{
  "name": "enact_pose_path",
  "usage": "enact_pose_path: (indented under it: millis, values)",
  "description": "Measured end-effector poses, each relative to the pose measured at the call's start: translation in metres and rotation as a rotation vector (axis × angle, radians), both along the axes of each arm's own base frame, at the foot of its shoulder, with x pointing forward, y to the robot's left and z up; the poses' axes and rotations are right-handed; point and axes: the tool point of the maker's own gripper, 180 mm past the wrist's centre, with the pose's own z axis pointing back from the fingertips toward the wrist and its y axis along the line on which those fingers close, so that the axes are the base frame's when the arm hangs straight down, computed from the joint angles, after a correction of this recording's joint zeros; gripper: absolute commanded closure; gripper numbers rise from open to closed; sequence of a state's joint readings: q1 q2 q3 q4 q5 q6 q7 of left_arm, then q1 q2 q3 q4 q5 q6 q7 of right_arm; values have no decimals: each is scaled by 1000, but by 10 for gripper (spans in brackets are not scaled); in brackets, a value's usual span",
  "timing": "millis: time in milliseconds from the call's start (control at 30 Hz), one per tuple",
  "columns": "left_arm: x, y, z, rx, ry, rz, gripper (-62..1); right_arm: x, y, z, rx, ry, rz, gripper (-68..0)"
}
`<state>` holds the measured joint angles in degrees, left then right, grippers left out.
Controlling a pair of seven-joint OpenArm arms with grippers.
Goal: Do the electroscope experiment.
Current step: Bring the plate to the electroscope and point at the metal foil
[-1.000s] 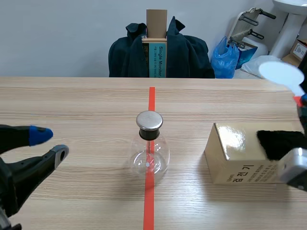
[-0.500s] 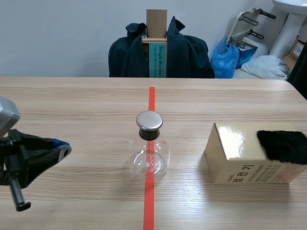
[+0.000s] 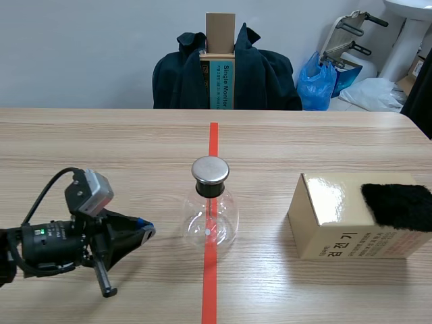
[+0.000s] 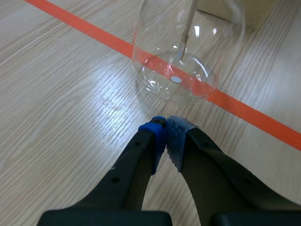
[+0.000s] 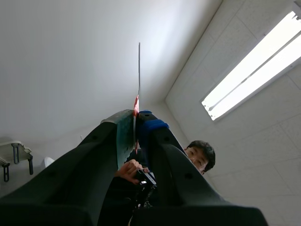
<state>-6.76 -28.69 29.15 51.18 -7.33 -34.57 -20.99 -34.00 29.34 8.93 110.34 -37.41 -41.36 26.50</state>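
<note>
Left tool pressed together, empty, beside flask. Right tool pinching thin plate; I'd bring it slowly to metal cap.

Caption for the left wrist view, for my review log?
Shut left gripper aimed at the base of the glass flask, which stands on the red tape line.

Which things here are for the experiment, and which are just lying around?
For the experiment: round clear glass flask with a silver metal cap; fuzzy black pad on the shiny gold cardboard box; thin flat plate in the right gripper.
Just lying about: dark jacket over a chair; blue plastic bag.
</note>
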Motion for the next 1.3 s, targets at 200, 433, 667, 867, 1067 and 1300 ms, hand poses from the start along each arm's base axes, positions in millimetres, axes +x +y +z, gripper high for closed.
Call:
enact_pose_path:
  millis: [200,433,667,867,1067,1300]
  values:
    - [3,-10,-10,-18,-20,4,-19,-3,5,8,2,-23,14,-8]
    - [4,-9,-12,-26,-33,22,-30,-2,5,8,3,-23,12,-8]
    - [4,-14,-10,-43,-38,22,-30,-1,7,9,6,-27,23,-8]
    - [5,-21,-3,-85,-56,23,-30,4,52,0,81,1,153,-8]
    - [5,-23,-2,-89,-56,23,-30,17,94,-28,205,126,259,-8]
    - [5,-24,-2,-90,-56,23,-30,12,133,-85,55,243,320,-8]
